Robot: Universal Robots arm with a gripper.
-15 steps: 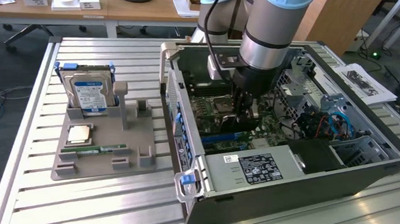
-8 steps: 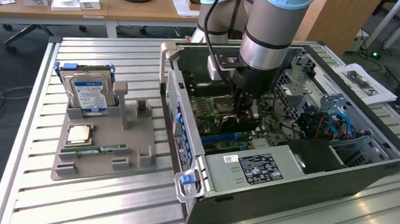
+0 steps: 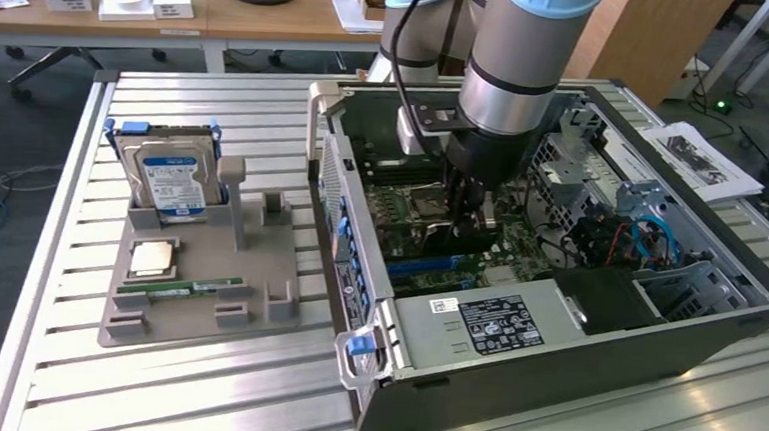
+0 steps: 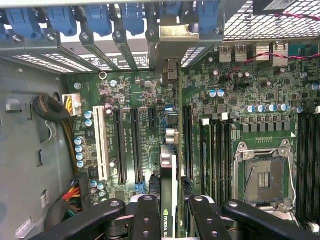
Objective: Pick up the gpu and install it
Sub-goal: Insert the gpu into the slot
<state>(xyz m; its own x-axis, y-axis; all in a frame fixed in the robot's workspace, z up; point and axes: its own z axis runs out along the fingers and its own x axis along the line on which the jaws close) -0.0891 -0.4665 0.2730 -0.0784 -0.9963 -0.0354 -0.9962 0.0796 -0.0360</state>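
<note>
gpu (image 4: 169, 172) held edge-on to the motherboard (image 4: 135, 95)
fingers (image 4: 146, 217) clamp it; best pressed straight down, upright and square.

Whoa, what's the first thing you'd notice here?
A big robot arm reaches down into an open computer case lying on its side. Its gripper pinches the gpu, a thin card held edge-on over the green motherboard. On the exterior view's left, a hard drive stands upright in a gray holder.

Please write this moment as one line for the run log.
task: install gpu | hand: shut on gpu | gpu: edge-on over motherboard slots, inside computer case | seated: cannot tell
</note>
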